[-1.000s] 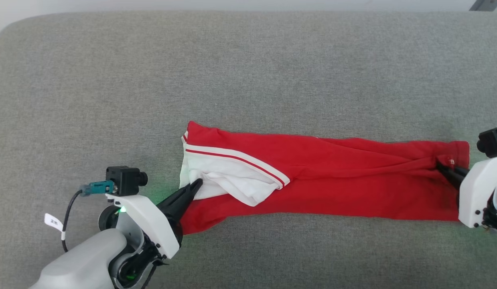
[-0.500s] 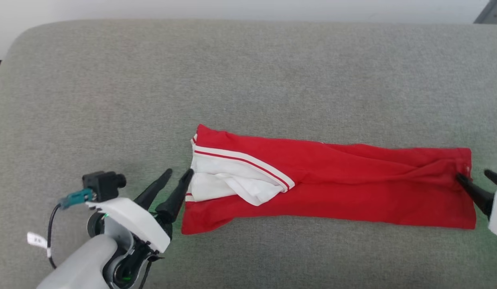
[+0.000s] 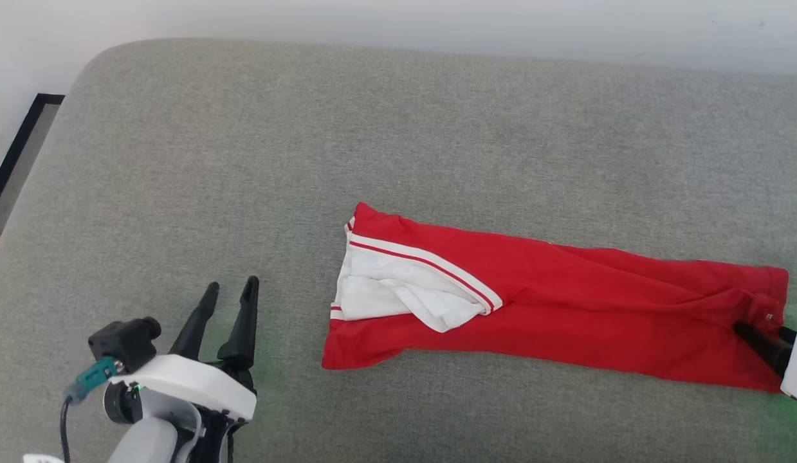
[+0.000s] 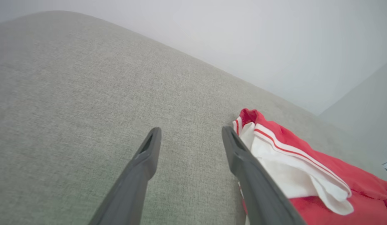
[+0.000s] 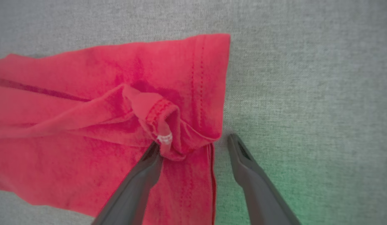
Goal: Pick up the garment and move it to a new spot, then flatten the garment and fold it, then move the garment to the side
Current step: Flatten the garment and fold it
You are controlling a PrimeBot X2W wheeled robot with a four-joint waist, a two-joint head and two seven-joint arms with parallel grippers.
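The garment [image 3: 565, 308] lies flat as a long red strip across the grey cushion [image 3: 372, 128], with its white section [image 3: 398, 292] and striped trim bunched at the left end. My left gripper [image 3: 231, 286] is held open above the cushion, a hand's width left of the garment and apart from it. In the left wrist view the left gripper [image 4: 191, 129] holds nothing, and the garment [image 4: 305, 162] lies beside its right finger. My right gripper [image 3: 761, 330] is open at the garment's right hem. In the right wrist view the right gripper [image 5: 193, 140] straddles the hem's edge, with a raised fold of the garment [image 5: 87, 125] against its left finger.
The cushion's rounded left edge drops off near a dark-framed object [image 3: 18, 148]. A pale wall [image 3: 437, 26] runs behind the cushion's far edge. Bare grey fabric surrounds the garment on all sides.
Both grippers have opened and let go of the garment's ends. My left gripper has drawn back to the left, away from the cloth. The head camera has shifted too.
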